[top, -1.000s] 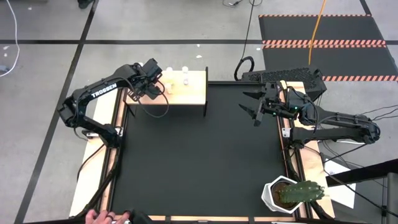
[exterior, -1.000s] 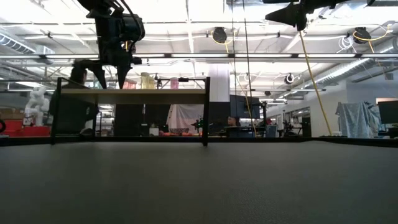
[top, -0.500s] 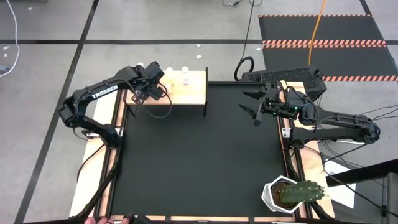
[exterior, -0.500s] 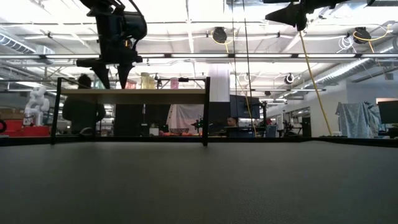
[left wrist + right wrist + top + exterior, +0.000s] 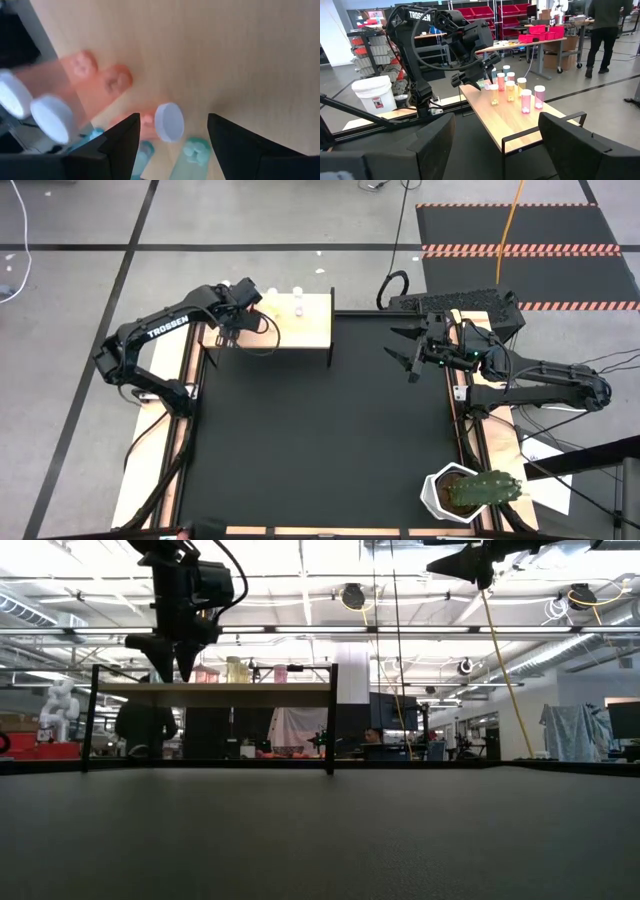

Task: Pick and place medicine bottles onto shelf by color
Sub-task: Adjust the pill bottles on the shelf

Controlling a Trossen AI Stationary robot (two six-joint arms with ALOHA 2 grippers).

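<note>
Medicine bottles [image 5: 512, 90] stand upright in cluster on shelf [image 5: 300, 328], far-left end. Left gripper [image 5: 228, 321] hovers just above that cluster, jaws apart, empty, white-capped bottle [image 5: 169, 122] between them below. Right gripper [image 5: 412, 352] waits well apart over worktop [image 5: 320, 430], jaws apart, empty.

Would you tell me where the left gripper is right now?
In the high view, the left gripper hangs open over the shelf's left end, beside the medicine bottles; the right wrist view confirms this.

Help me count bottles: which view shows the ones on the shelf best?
The right wrist view: the bottles stand side-on in rows on the shelf. The high view shows tiny caps, the left wrist a blurred few, the low view barely any.
</note>
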